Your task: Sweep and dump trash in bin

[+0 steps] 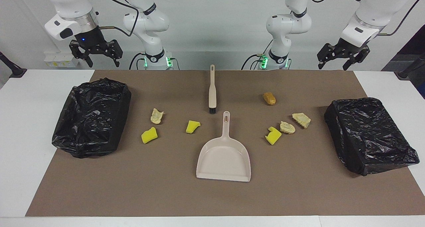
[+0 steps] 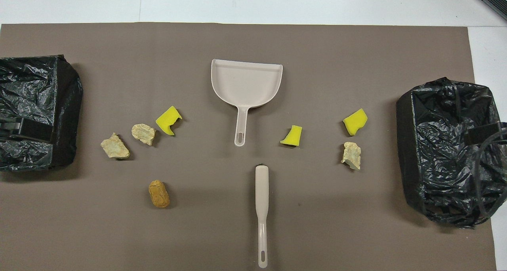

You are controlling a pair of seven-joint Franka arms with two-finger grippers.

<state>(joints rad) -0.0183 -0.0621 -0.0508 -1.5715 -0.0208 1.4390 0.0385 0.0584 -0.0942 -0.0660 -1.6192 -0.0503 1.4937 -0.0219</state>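
Several pieces of trash lie on the brown mat: yellow foam chunks point(image 1: 149, 135) point(image 1: 192, 126) point(image 1: 273, 135), tan lumps point(image 1: 157, 115) point(image 1: 287, 127) point(image 1: 301, 119) and an orange-brown lump point(image 1: 269, 98). The beige dustpan point(image 1: 224, 160) point(image 2: 246, 83) lies mid-mat with its handle toward the robots. The beige brush point(image 1: 212, 89) point(image 2: 262, 199) lies nearer the robots, bristles toward that handle. A black-bagged bin stands at each end of the mat point(image 1: 91, 117) point(image 1: 370, 134). My right gripper point(image 1: 103, 59) hangs open and empty over the mat's edge by its base. My left gripper point(image 1: 332, 65) hangs open and empty over the bin at its own end.
The brown mat point(image 2: 317, 45) covers most of the white table point(image 1: 20, 127). In the overhead view the bins sit at the mat's two ends point(image 2: 37, 104) point(image 2: 447, 152), with the trash spread between them and the dustpan.
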